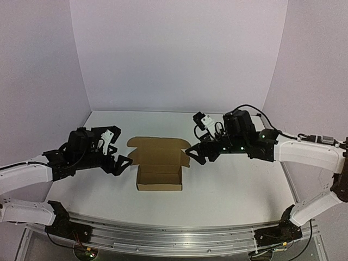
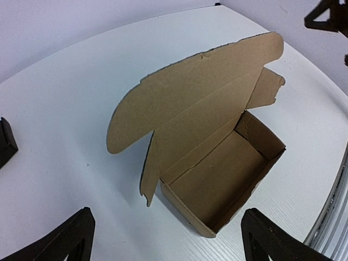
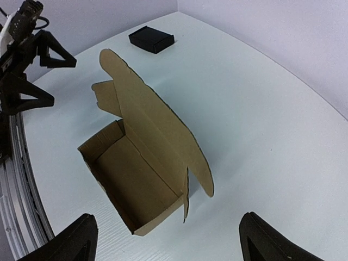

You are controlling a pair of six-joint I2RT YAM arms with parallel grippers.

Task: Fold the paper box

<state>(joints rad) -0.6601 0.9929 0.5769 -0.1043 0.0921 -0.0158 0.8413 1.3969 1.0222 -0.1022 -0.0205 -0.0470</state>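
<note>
While the paper box (image 1: 159, 176) stands lid-up on the worktop (image 1: 244, 196), the left gripper (image 1: 124, 163) and right gripper (image 1: 194, 154) flank it, wide open and empty, probably to fold it shut.

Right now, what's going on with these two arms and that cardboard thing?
Two robot arms are folding a paper box on the white table. Its base walls are already up, but the lid stands open at the back, not yet tucked in. The left end effector and right end effector sit open on either side of the box, neither gripping it. A small black block lies apart from it.
</note>
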